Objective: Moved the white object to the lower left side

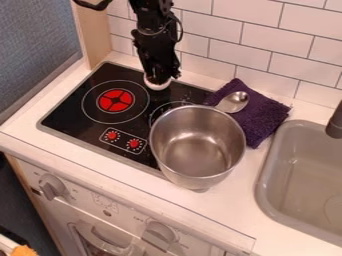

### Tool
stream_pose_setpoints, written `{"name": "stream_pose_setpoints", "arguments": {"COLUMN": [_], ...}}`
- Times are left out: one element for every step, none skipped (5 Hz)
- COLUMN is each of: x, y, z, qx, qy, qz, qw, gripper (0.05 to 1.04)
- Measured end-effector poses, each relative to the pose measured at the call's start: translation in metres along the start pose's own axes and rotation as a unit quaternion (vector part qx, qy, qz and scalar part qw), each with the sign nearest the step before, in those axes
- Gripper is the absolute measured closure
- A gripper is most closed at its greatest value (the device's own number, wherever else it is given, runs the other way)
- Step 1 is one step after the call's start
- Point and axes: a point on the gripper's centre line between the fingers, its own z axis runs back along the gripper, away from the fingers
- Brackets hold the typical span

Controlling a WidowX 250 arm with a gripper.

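Observation:
The black gripper [159, 77] hangs down over the back part of the black stovetop, right of the rear red burner. Directly under its tip is the white object [157, 86], a small rounded thing partly covered by the gripper. It lies at the back of the stove, near the tiled wall. Whether the gripper holds it cannot be told from this view.
A large metal pot [198, 146] covers the stove's right front corner. Behind it a spoon [234, 102] rests on a folded purple cloth [257, 113]. The grey sink [268, 170] and its dark faucet [335, 122] are at the right. Red knobs [123, 140] mark the stove's front.

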Motion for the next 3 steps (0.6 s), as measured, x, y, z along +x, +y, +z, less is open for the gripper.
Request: {"name": "stream_pose_setpoints", "arguments": {"x": [0.0005,-0.0016,-0.0019], "y": [-0.0027,-0.0080,-0.0108], "z": [-0.0001,-0.0012,0.0003], "qx": [-0.001,-0.005,-0.006], "qy": [0.002,0.005,0.006], "qz": [-0.006,-0.008,-0.011], "qw": [1.0000,0.9999,0.9999], "gripper": [0.846,0.849,0.849]}}
